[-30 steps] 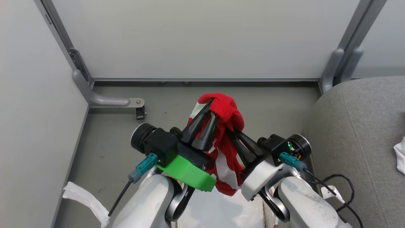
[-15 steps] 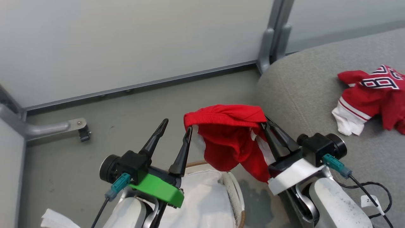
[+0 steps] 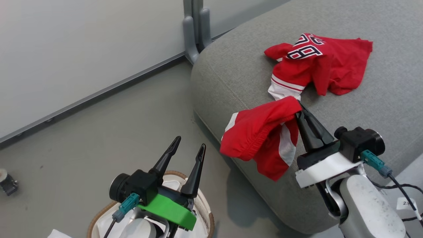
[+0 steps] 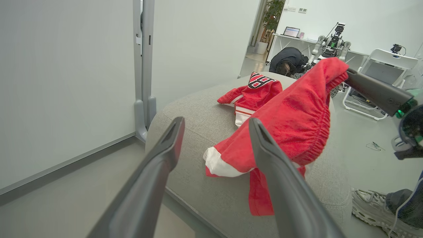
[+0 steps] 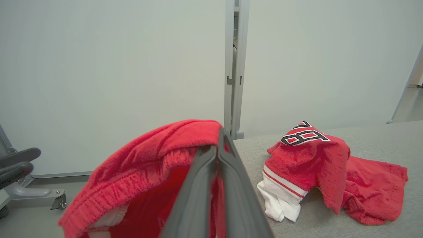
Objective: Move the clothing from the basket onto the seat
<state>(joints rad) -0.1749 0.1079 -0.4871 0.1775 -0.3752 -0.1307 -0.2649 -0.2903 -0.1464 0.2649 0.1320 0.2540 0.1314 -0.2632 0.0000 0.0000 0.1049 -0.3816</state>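
Observation:
My right gripper is shut on red shorts with white side trim, which hang over the front edge of the grey seat. The wrist views show the shorts draped from those closed fingers. A red jersey with black numbers lies crumpled on the seat behind. My left gripper stands open and empty above the basket, whose brown rim and white lining show at the bottom edge.
A white partition wall with a grey post stands behind the grey floor. A castor shows at far left. In the left wrist view a person's shoe, a folding chair and another robot lie beyond the seat.
The camera has swung right, bringing the seat and jersey into view. My left gripper let go of the shorts and opened; my right gripper carried them over the seat's edge.

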